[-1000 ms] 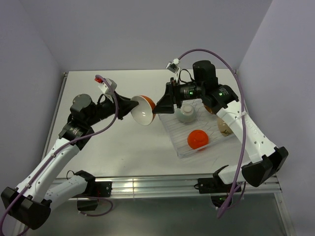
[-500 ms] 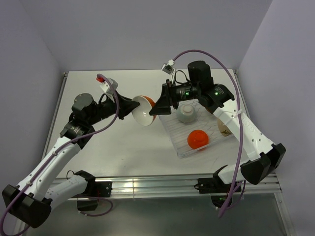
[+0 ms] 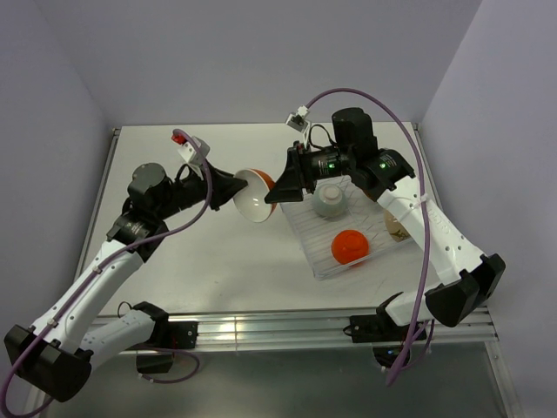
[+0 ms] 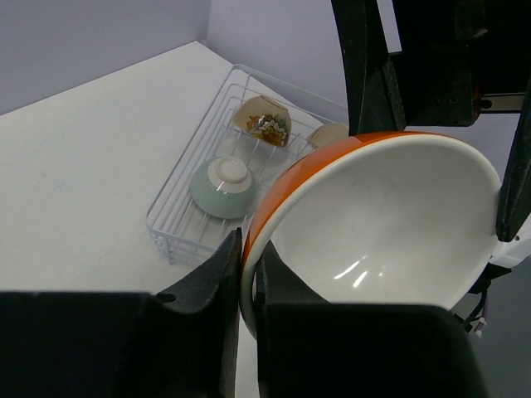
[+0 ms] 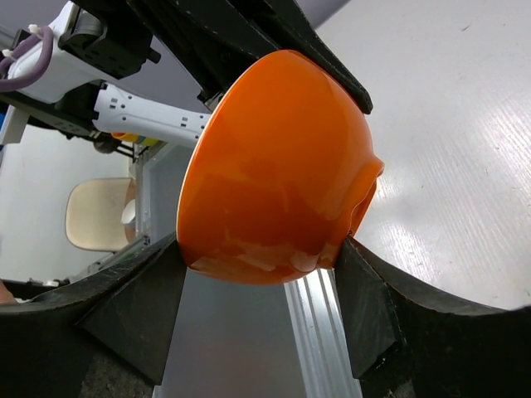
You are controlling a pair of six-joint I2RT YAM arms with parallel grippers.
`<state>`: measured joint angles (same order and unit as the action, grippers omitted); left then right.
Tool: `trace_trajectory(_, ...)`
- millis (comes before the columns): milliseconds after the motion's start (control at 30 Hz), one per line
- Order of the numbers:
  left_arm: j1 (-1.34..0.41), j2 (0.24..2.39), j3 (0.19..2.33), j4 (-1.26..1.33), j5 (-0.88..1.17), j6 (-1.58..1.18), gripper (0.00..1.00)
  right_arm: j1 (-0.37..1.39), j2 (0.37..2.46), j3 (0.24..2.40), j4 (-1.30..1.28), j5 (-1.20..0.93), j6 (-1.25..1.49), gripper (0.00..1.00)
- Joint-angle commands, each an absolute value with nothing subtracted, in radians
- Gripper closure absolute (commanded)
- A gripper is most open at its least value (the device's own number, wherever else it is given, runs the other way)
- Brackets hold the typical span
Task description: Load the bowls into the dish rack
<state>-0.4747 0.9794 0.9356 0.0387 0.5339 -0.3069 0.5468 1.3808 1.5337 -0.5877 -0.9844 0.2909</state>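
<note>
An orange bowl (image 3: 254,193) with a white inside hangs in the air between the two arms, left of the dish rack (image 3: 324,266). My left gripper (image 3: 237,189) is shut on its rim (image 4: 249,265), one finger inside and one outside. My right gripper (image 3: 271,193) comes from the other side, and its two fingers press against opposite sides of the bowl's orange body (image 5: 274,166). In the rack lie a mint green bowl (image 3: 330,201) upside down, an orange bowl (image 3: 349,246) and a cream bowl (image 3: 396,226) at its right edge.
The clear ribbed rack (image 4: 178,224) sits on the white table at the right. In the left wrist view a patterned cream bowl (image 4: 264,118) lies tilted at its far side. The purple walls close in behind and at both sides.
My right gripper shifted a little to the left and its jaws narrowed from wide open onto the orange bowl. The left gripper kept its hold on the rim.
</note>
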Motion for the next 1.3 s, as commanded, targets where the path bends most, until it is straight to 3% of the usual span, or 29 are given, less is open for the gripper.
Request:
trace_trajectory(0, -0.477, 0.980, 0.996, 0.095, 0.543, -0.319, 0.86, 0.554, 1.370, 1.566, -0.566, -1.009, 0.265, 1.00)
trace_trajectory(67, -0.479, 0.985, 0.997, 0.084, 0.540, -0.316, 0.80, 0.554, 1.370, 1.568, -0.575, -1.000, 0.256, 1.00)
trace_trajectory(200, -0.479, 0.997, 1.002, 0.054, 0.545, -0.298, 0.60, 0.551, 1.361, 1.554, -0.577, -0.985, 0.250, 1.00)
trace_trajectory(367, -0.479, 1.011, 1.003, 0.023, 0.538, -0.265, 0.51, 0.535, 1.359, 1.540, -0.577, -0.983, 0.250, 1.00)
trace_trajectory(767, -0.477, 1.025, 1.000, -0.043, 0.509, -0.262, 0.11, 0.477, 1.347, 1.508, -0.626, -0.957, 0.207, 1.00)
trace_trajectory(1067, -0.479, 1.003, 1.011, -0.090, 0.460, -0.238, 0.05, 0.336, 1.298, 1.456, -0.871, -0.845, -0.024, 1.00)
trace_trajectory(1267, -0.479, 1.022, 1.029, -0.129, 0.442, -0.244, 0.04, 0.293, 1.270, 1.416, -1.011, -0.625, -0.170, 1.00)
